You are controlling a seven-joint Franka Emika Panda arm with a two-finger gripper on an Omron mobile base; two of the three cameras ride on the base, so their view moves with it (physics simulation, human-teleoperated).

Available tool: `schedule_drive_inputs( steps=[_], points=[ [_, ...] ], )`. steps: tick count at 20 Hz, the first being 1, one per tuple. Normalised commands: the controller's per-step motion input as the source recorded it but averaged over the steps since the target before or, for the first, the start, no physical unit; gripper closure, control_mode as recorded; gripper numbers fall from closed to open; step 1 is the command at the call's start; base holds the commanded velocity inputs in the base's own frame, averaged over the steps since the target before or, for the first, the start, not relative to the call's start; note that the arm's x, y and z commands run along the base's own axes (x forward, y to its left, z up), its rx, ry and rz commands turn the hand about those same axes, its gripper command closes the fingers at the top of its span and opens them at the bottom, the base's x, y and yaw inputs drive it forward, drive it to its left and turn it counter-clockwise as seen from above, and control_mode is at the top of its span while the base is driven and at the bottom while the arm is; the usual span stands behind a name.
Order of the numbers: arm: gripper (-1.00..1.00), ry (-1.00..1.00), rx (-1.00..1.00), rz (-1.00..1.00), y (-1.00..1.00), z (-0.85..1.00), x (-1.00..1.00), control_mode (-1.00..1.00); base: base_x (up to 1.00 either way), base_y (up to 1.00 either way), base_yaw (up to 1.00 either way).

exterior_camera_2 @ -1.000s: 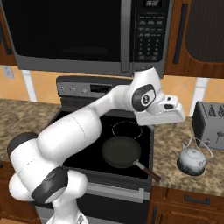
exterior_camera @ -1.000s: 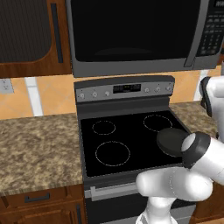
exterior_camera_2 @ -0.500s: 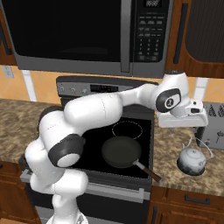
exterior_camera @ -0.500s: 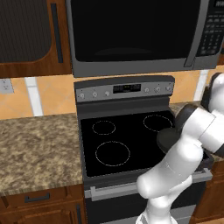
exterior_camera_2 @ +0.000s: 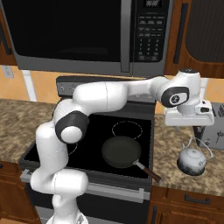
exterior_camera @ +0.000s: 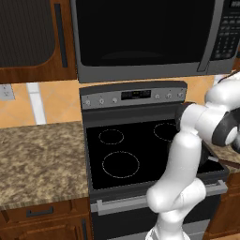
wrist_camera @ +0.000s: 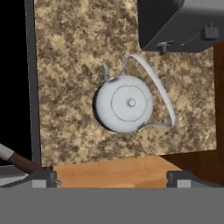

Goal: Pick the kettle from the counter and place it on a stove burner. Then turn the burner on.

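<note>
- Your gripper (wrist_camera: 112, 179) hangs above the kettle (exterior_camera_2: 191, 160), fingers spread wide, holding nothing.
- The kettle sits on the counter (exterior_camera_2: 175, 144), a toaster (exterior_camera_2: 211, 131) just behind it.
- A frying pan (exterior_camera_2: 121, 152) lies beside the kettle on the stove (exterior_camera_2: 94, 146).

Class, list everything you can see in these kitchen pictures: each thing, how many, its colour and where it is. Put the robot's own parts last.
kettle: one, silver-grey, on the counter right of the stove, below the gripper
counter: speckled brown-beige, both sides of the stove
stove: one, black top, four ringed burners, knobs on the back panel
pan: one, black, front right burner, handle over the front edge
toaster: one, grey, behind the kettle
microwave: one, dark, above the stove
cabinets: brown wood, above and below
arm: one, white
gripper: one, open, above the kettle
</note>
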Motion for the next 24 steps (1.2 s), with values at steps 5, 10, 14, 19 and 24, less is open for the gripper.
schedule_drive_inputs(
  steps=[5, 10, 14, 19, 24],
  points=[
    [-1.00, 0.00, 0.05, 0.06, -0.13, -0.25, 0.05, -1.00, 0.00, 0.00, 0.00],
    [-1.00, 0.00, 0.03, 0.07, -0.10, -0.26, 0.03, -1.00, 0.00, 0.00, 0.00],
    [-1.00, 0.00, 0.09, 0.08, 0.00, -0.38, 0.06, -1.00, 0.00, 0.00, 0.00],
    [-1.00, 0.00, 0.07, 0.07, 0.00, -0.39, 0.22, -1.00, 0.00, 0.00, 0.00],
    [-1.00, 0.00, 0.07, 0.04, -0.01, -0.32, 0.20, -1.00, 0.00, 0.00, 0.00]
  ],
)
